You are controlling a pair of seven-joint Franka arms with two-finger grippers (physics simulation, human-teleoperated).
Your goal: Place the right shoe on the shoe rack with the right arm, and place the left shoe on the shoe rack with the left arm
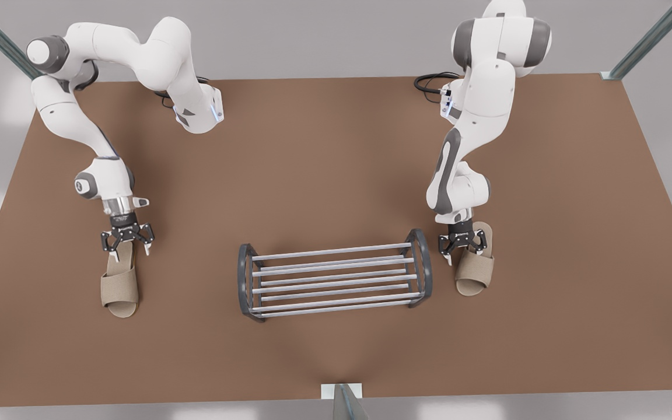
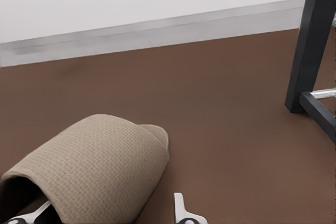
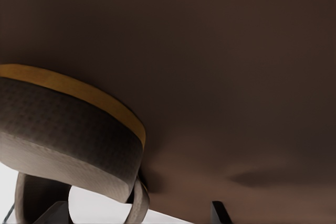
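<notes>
The shoe rack [image 1: 336, 274] stands at the table's middle front; its dark end frame [image 2: 310, 51] also shows in the left wrist view. The left shoe [image 1: 475, 268] lies flat just off the rack's end on the front view's right. My left gripper [image 1: 462, 248] is low over its heel end and open, with one fingertip [image 2: 180, 205] over the beige slipper [image 2: 100, 171] and the other off its rack side. On the front view's left lies the right shoe [image 1: 120, 286], toe toward the table's front. My right gripper [image 1: 129, 245] hangs open over its heel, and the shoe [image 3: 68, 129] looms close in the right wrist view.
The brown table [image 1: 336, 163] spreads wide behind the rack and at both outer sides. Metal struts [image 1: 645, 41] rise at its far corners, and a small post [image 1: 345, 399] stands at the middle of the front edge.
</notes>
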